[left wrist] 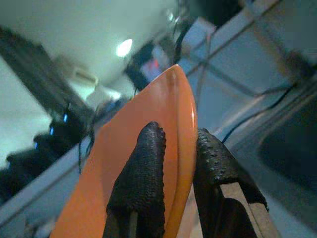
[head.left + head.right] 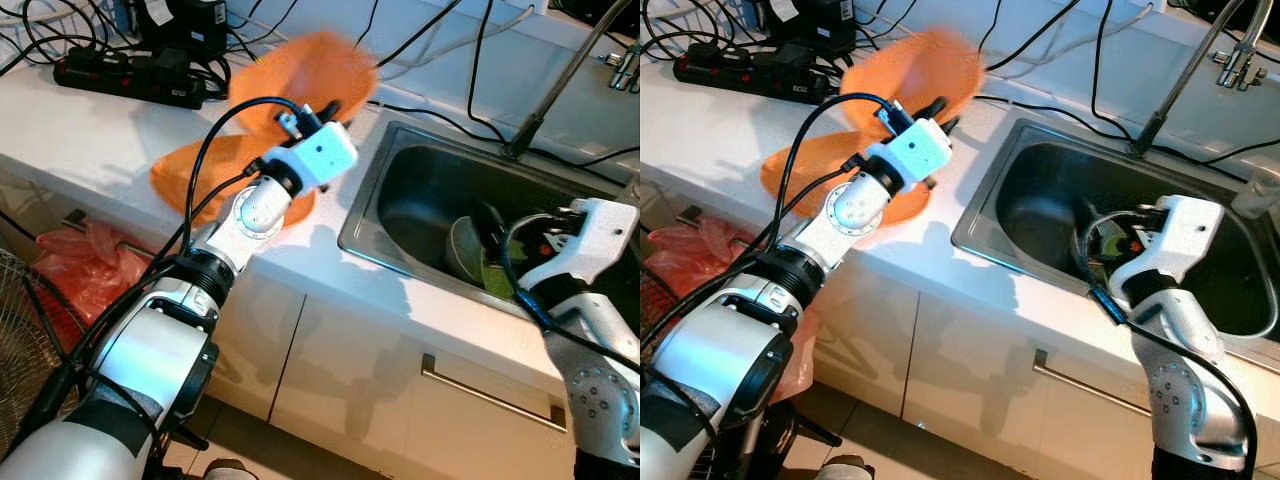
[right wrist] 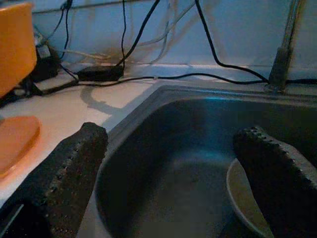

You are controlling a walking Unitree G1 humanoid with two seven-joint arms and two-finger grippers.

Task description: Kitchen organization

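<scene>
White worktop [image 2: 90, 130], steel sink [image 2: 420, 190] set in on the right, black power strip [image 2: 125, 75] and cables at the back. Left gripper [image 1: 176, 148] jaws pinching rim of smooth orange bowl [image 2: 310, 75], lifted and tilted over an orange plate [image 2: 205, 165] lying flat. Right gripper [image 3: 173, 163] jaws spread over the basin, pale bowl [image 3: 242, 198] below. Tap [image 2: 560, 85] behind.

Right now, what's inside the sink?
In the sink: a pale bowl and something green beside it. The right gripper, open, hangs over them and covers the rest.
</scene>
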